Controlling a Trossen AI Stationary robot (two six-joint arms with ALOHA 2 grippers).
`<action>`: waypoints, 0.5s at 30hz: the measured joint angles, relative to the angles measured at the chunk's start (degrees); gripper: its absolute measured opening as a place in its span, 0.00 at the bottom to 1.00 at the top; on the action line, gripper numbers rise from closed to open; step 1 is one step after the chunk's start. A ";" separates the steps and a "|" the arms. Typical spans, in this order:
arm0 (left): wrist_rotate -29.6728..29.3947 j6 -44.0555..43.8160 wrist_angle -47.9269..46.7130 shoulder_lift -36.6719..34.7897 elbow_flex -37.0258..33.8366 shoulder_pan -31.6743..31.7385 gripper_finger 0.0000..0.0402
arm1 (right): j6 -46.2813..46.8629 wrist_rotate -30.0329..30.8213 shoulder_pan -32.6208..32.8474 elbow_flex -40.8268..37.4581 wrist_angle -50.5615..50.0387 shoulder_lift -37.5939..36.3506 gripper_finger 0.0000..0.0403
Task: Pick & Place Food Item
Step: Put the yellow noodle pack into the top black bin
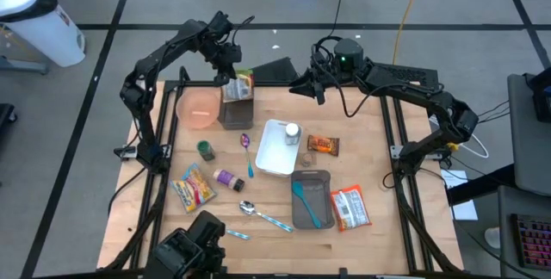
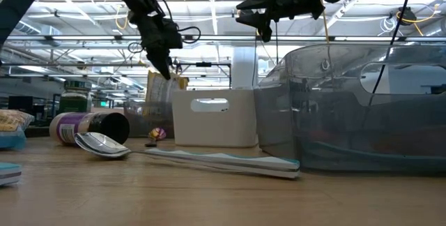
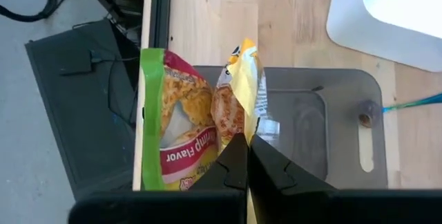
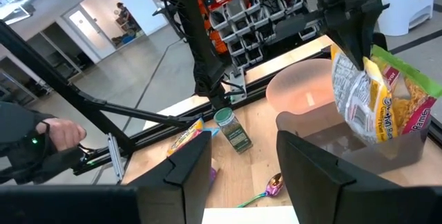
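**Snack packet held over the grey bin**

The yellow snack packet [image 3: 243,79] is clamped by the left gripper [image 3: 247,156] fingers above the grey bin [image 1: 235,111] near the counter's far edge. The right gripper [image 4: 242,158] is raised, fingers apart, empty.

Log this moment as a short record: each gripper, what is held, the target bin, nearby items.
left gripper: shut on yellow snack packet, above the grey bin
bin contents: green-edged noodle packet standing inside
right gripper: open, empty, raised over the table's far edge
beside bin: pink bowl
elsewhere: white tray, second grey bin with teal spatula
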 joint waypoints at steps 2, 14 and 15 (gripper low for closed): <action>0.02 0.09 0.10 0.25 0.01 0.01 0.00 | 0.22 0.01 0.00 0.00 -0.01 0.00 0.38; -0.12 0.24 1.67 1.05 -2.60 0.28 0.00 | 0.22 0.02 0.00 0.00 -0.01 0.00 0.38; -0.22 0.18 1.80 1.05 -2.89 0.28 0.00 | 0.22 0.02 -0.02 0.00 -0.01 0.00 0.38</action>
